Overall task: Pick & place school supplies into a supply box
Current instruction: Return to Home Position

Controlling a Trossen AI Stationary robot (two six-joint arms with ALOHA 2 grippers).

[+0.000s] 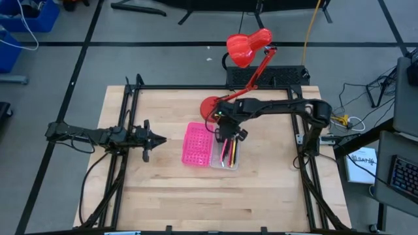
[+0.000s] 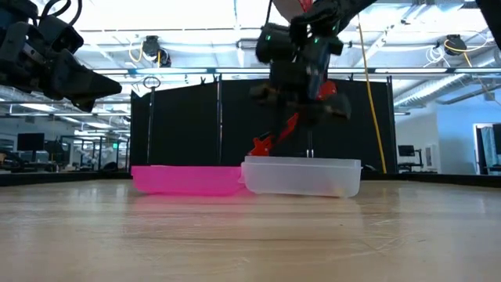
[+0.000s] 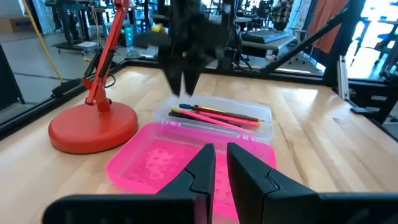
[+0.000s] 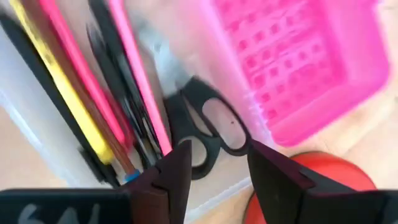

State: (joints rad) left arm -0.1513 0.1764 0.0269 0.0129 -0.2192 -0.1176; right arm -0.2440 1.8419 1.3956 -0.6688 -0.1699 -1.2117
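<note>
Jaws of right gripper (image 1: 228, 135) hanging over clear half of supply box (image 1: 196, 145) in high view; left gripper (image 1: 160, 138) waiting well aside. Left wrist view: jaws nearly touching, empty. Right wrist view: jaws standing part open, empty; scissors (image 4: 211, 127) and pens (image 4: 74, 106) lying in box beneath them.

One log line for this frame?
right gripper open, over clear half | pens, scissors inside it | left gripper shut, left of pink half

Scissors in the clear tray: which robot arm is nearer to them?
Right. The right arm holds its jaws just above the scissors; the left arm waits beyond the pink half.
</note>
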